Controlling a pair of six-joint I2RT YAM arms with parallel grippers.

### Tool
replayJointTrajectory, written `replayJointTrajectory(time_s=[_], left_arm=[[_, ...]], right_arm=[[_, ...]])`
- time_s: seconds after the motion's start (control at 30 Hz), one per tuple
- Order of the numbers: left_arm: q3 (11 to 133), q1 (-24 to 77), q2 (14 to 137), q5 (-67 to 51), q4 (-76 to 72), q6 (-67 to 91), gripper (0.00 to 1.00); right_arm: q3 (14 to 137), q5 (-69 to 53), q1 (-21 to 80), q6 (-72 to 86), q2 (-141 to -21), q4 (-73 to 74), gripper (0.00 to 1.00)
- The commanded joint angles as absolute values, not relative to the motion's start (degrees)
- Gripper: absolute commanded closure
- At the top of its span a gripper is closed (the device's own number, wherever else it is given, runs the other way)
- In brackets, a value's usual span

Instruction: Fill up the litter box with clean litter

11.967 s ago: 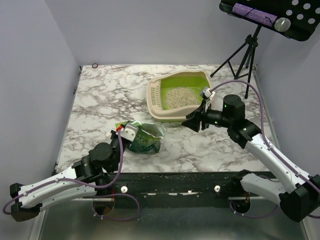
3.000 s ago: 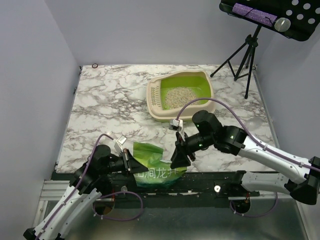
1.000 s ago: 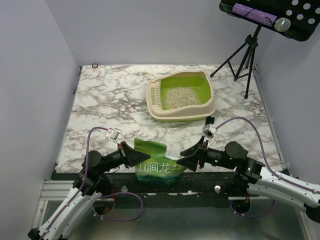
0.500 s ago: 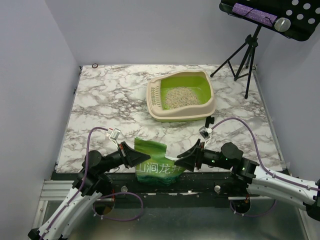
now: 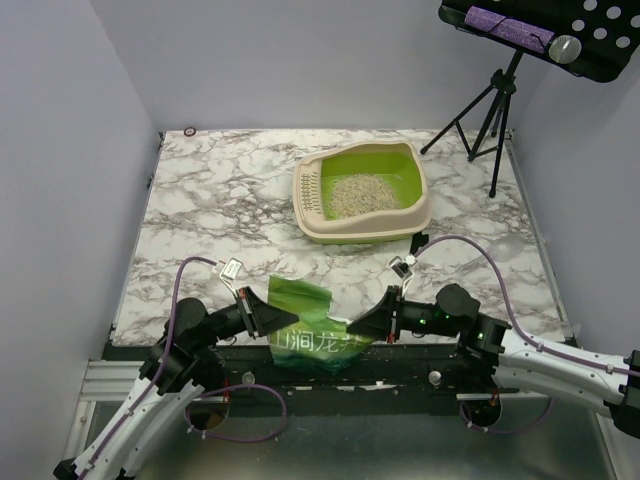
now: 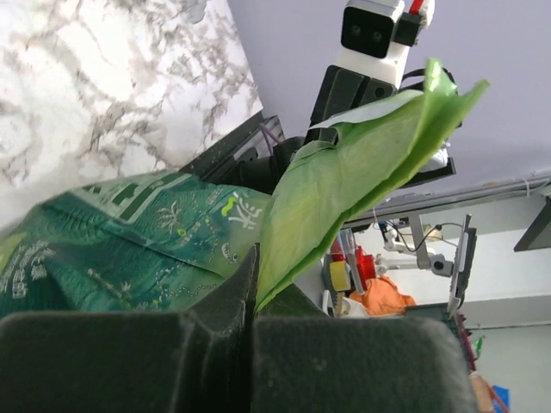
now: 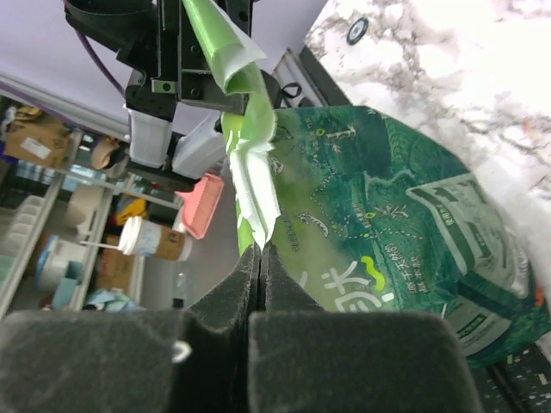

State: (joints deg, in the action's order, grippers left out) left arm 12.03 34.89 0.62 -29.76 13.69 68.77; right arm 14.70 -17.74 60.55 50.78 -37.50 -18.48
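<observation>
The litter box (image 5: 360, 232), beige-rimmed and lime-green inside, stands at the back right of the marble table with a patch of pale litter (image 5: 358, 193) in its middle. A green printed bag (image 5: 305, 325) stands upright at the table's near edge between both arms. My left gripper (image 5: 278, 318) is shut on the bag's left top edge; in the left wrist view the lime inner flap (image 6: 344, 189) runs into the closed jaws (image 6: 252, 258). My right gripper (image 5: 352, 328) is shut on the right top edge, where the torn flap (image 7: 250, 189) enters the jaws (image 7: 260, 249).
A black tripod (image 5: 490, 110) stands on the table's back right corner under a black perforated tray (image 5: 545, 35). A small ring (image 5: 190, 131) lies at the back left corner. The black rail (image 5: 400, 358) along the near edge carries scattered granules.
My right gripper has shifted a little left and shut on the bag's right edge. The left gripper keeps its hold on the left edge, and the bag sits slightly lower.
</observation>
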Motion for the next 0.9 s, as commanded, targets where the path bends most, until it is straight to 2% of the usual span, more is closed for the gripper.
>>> replayJointTrajectory(time_s=[0.0,0.2,0.47,0.67,0.7,0.73,0.77,0.8,0.83,0.87], left_arm=[[17.39,34.72,-8.35,-29.26,28.27,71.98,1.0],[18.19,34.72,-10.64,-36.02,32.87,76.81,1.0],[17.93,34.72,-10.81,-39.89,44.2,79.71,1.0],[19.42,34.72,-10.72,-41.13,47.9,81.21,1.0],[19.68,34.72,-10.64,-41.13,48.16,81.21,1.0],[20.04,34.72,-10.72,-40.87,48.6,81.3,1.0],[20.13,34.72,-10.72,-40.78,49.13,81.21,1.0],[20.39,34.72,-10.72,-40.69,49.65,81.04,1.0],[20.65,34.72,-10.72,-40.52,50.01,80.95,1.0],[20.74,34.72,-10.72,-40.43,50.01,81.03,1.0]], right_arm=[[11.96,-24.16,60.73,58.26,-36.22,-18.1,1.0],[9.32,-33.82,60.38,63.18,-34.98,-18.1,1.0],[2.73,-40.42,60.47,74.35,-39.46,-28.12,1.0],[6.49,-41.4,60.47,71.74,-40.43,-24.89,1.0],[8.16,-40.96,60.38,69.54,-40.6,-21.74,0.96],[10.44,-39.56,60.38,66.22,-40.43,-17.53,0.85],[13.59,-37.72,60.47,61.57,-40.52,-9.4,0.7],[16.93,-34.92,60.47,56.74,-40.6,-2.88,0.59],[21.23,-32.2,60.47,50.77,-41.21,4.67,0.51],[25.01,-29.56,60.38,45.93,-41.92,9.36,0.48]])
